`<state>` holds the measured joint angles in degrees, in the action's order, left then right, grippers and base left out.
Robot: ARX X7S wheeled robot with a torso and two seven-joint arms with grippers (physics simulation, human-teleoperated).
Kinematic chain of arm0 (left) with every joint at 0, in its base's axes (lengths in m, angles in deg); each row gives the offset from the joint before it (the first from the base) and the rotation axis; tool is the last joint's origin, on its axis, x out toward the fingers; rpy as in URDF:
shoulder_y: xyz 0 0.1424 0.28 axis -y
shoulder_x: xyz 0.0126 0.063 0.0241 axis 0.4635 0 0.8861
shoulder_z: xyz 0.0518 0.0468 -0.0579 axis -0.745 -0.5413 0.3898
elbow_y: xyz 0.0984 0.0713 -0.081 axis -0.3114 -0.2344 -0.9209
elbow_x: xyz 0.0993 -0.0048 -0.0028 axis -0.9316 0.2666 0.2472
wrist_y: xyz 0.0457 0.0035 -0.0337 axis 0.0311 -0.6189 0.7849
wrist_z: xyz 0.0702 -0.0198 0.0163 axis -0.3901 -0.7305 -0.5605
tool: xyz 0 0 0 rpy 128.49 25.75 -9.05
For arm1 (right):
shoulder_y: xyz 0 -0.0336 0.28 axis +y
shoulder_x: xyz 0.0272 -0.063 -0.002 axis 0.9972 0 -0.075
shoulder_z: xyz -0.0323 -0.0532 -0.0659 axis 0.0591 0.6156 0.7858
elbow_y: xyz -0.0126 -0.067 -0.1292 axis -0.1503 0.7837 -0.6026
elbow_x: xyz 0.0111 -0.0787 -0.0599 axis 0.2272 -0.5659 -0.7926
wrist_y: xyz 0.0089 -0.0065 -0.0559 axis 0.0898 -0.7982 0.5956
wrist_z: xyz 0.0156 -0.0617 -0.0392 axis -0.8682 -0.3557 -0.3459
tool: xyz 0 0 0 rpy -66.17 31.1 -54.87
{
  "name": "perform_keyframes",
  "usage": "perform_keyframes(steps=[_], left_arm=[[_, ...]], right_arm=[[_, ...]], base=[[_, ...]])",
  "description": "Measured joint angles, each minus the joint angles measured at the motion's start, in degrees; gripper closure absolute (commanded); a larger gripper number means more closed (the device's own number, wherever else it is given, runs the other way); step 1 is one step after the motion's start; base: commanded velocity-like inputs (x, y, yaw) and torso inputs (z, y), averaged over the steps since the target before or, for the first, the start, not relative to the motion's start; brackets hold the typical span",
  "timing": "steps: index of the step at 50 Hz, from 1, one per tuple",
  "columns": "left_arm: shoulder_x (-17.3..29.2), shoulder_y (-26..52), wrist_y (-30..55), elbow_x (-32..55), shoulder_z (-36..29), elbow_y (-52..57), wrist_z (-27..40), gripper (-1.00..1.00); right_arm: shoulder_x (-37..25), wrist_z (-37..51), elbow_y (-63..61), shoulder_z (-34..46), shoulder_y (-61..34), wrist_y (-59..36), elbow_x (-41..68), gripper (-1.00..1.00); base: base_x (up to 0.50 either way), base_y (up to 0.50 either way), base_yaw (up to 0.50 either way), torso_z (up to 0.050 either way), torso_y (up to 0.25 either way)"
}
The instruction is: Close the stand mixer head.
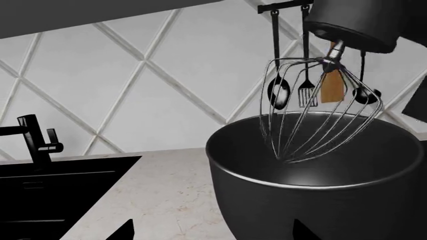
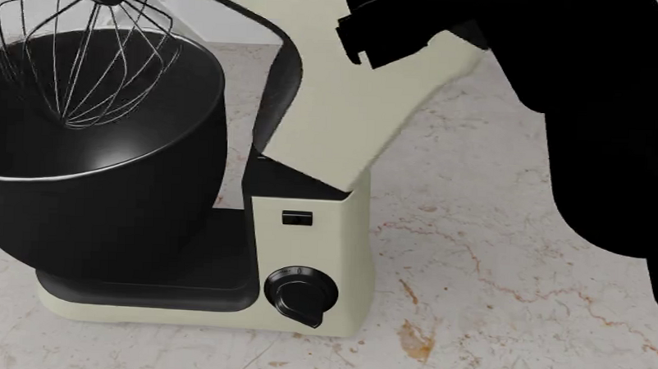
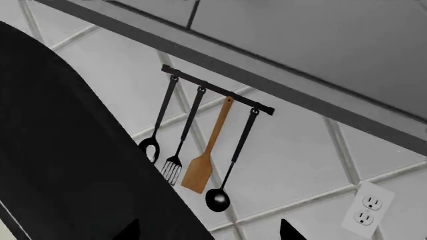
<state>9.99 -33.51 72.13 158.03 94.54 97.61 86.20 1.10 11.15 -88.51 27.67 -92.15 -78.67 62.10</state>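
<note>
The stand mixer head (image 2: 354, 111) is a cream arm tilted up from its column (image 2: 310, 258). Its wire whisk (image 2: 87, 61) hangs over the black bowl (image 2: 99, 193). In the left wrist view the head's dark end (image 1: 360, 22), the whisk (image 1: 320, 110) and the bowl (image 1: 320, 200) are close ahead. My left gripper (image 1: 213, 231) is open and empty, low beside the bowl. My right arm (image 2: 594, 103) reaches over the raised head. My right gripper (image 3: 210, 231) is open, with a large black surface (image 3: 67, 165) beside one fingertip; I cannot tell if it touches.
A black sink (image 1: 47, 190) with a faucet (image 1: 37, 142) lies beyond the bowl on the marble counter (image 2: 490, 272). A utensil rail (image 3: 217, 90) and an outlet (image 3: 365, 210) are on the tiled wall. The column carries a black dial (image 2: 300, 294).
</note>
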Motion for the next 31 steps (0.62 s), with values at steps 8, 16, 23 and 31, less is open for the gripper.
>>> perform_keyframes(steps=[8, 16, 23, 31], left_arm=[[0.8, -0.8, -0.5, 0.7, 1.7, 0.1, -0.2, -1.0], [1.6, -1.5, -1.0, 1.4, 3.4, 0.3, -0.3, -1.0], [1.9, -2.1, -1.2, 1.8, 4.7, 0.3, -0.6, -1.0], [1.8, -2.2, -1.1, 1.7, 5.0, 0.4, -0.6, -1.0]], right_arm=[[4.1, -0.5, -0.6, 2.8, 0.4, -1.2, 3.4, -1.0], [6.3, 1.2, -2.6, 4.0, 0.5, -2.3, 0.7, -1.0], [7.4, 2.7, -4.7, 4.6, 1.5, -2.5, -1.7, -1.0], [7.2, 4.8, -6.7, 3.1, 3.7, -1.8, -1.4, -1.0]], base=[[0.0, 0.0, 0.0, 0.0, 0.0], [0.0, 0.0, 0.0, 0.0, 0.0], [0.01, 0.0, 0.01, 0.0, 0.0], [0.0, 0.0, 0.0, 0.0, 0.0]])
